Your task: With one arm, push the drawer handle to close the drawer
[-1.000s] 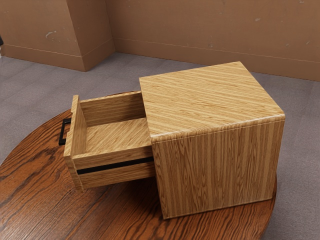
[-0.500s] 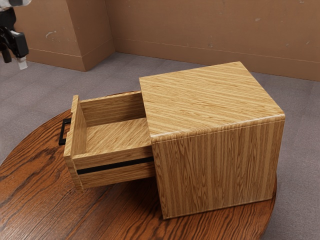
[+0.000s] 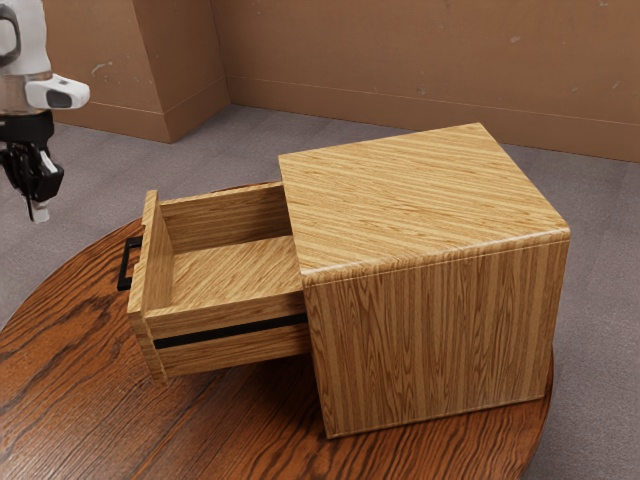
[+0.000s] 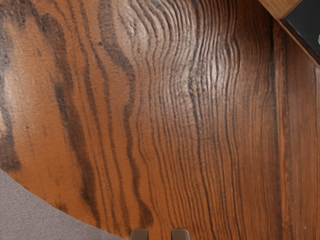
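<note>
In the exterior view my gripper (image 3: 38, 212) hangs at the far left, higher in the picture than the black handle (image 3: 124, 266) and apart from it. Two fingertips stand apart in the wrist view, so the gripper (image 4: 160, 234) is open with nothing held. The light wooden drawer (image 3: 160, 250) sticks well out of its cabinet (image 3: 430, 210), toward the exterior view's left, and its inside is bare. A black part (image 4: 306, 25) and a wooden edge (image 4: 278, 6) show in a corner of the wrist view.
The cabinet stands on a round dark-wood table (image 3: 240, 430), whose curved edge (image 4: 60, 207) passes beneath my hand. Grey floor (image 3: 90, 160) and brown walls (image 3: 400, 60) lie behind.
My arm has entered the exterior view from its upper left and moved lower. The drawer and cabinet have not moved.
</note>
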